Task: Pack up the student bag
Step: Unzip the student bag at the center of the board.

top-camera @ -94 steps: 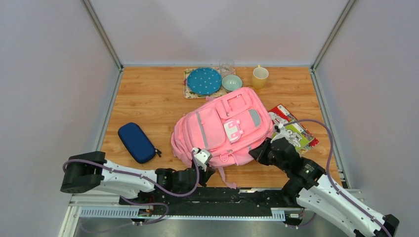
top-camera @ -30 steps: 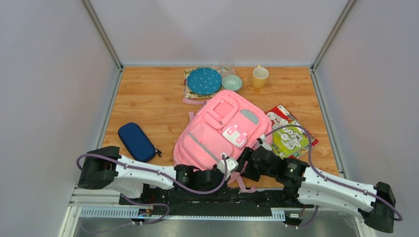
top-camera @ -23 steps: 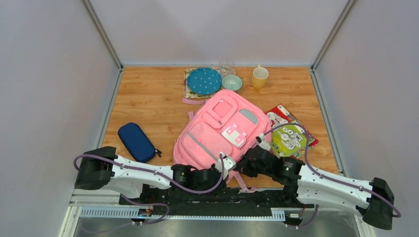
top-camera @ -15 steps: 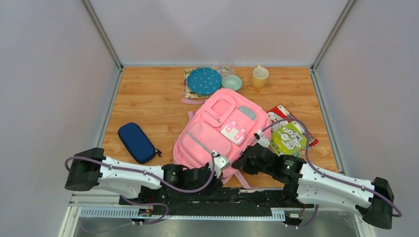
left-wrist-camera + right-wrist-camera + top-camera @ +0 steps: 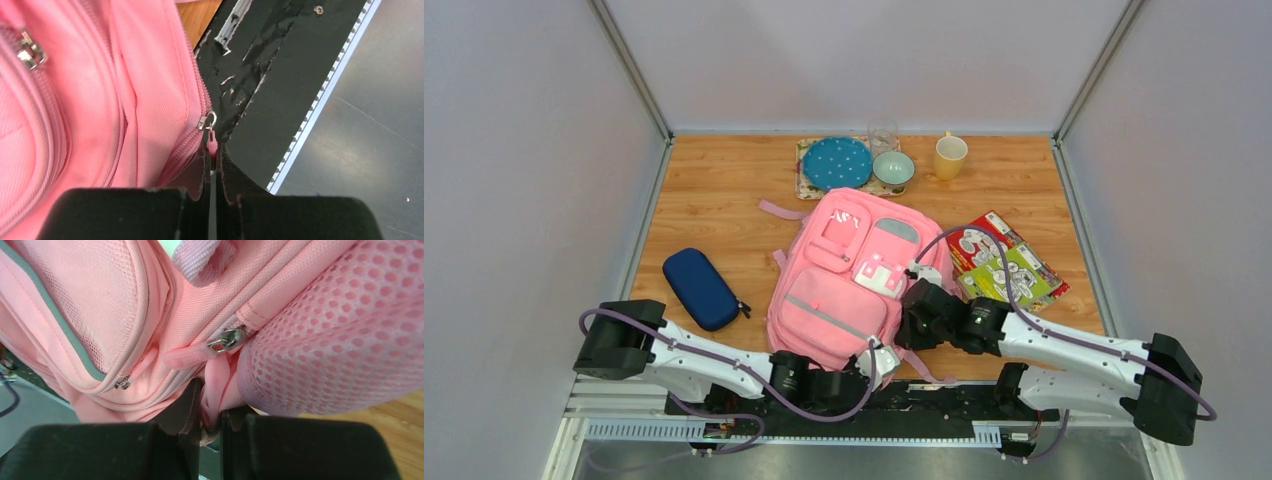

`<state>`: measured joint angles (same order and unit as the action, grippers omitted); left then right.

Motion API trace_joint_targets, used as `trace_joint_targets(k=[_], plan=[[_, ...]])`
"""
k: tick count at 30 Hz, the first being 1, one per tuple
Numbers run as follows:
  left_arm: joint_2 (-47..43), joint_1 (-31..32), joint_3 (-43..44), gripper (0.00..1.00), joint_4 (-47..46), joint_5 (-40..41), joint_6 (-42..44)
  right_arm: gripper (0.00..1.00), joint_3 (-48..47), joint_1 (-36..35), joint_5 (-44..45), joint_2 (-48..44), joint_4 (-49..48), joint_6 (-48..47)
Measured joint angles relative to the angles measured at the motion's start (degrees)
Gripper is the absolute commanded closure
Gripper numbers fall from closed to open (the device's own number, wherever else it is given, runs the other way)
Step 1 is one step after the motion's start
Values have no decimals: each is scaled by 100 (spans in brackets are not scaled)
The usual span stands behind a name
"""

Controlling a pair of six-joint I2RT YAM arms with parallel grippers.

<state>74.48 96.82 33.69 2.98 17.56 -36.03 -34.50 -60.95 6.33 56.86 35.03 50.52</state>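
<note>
Looking down, we see the student bag (image 5: 839,285) lying front-up in the middle of the wooden table (image 5: 724,200). It is pink fabric with stacked front pockets edged in grey zip trims. A white-pink patch sits on an upper pocket, and pink straps trail off at its far left and near edge. Our left gripper (image 5: 213,161) sits at the bag's near edge, over the black rail at the table's rim. Its jaws are pressed almost together on a small pink zip pull (image 5: 212,145) hanging from a metal slider (image 5: 207,121). Our right gripper (image 5: 210,407) is at the bag's right side, beside the mesh side pocket (image 5: 325,325). Its jaws are narrow and pinch a pink zip pull of the bag.
</note>
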Motion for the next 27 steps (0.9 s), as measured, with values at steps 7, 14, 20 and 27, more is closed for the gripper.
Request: trace_joint_targets(k=[7,14,20,27], plan=[[291,28,334,100,63,398,15,100,-710,227,142,743,275,-756],[273,-166,238,100,214,695,-208,100,-1043,1766,-201,1508,133,-1351],[-337,-177,-402,100,205,868,-680,100,-1644,2022,-407,2179,369,-2048],[-1274,-175,-1102,100,208,931,-1082,54,-1781,2022,-516,2277,382,-2138]])
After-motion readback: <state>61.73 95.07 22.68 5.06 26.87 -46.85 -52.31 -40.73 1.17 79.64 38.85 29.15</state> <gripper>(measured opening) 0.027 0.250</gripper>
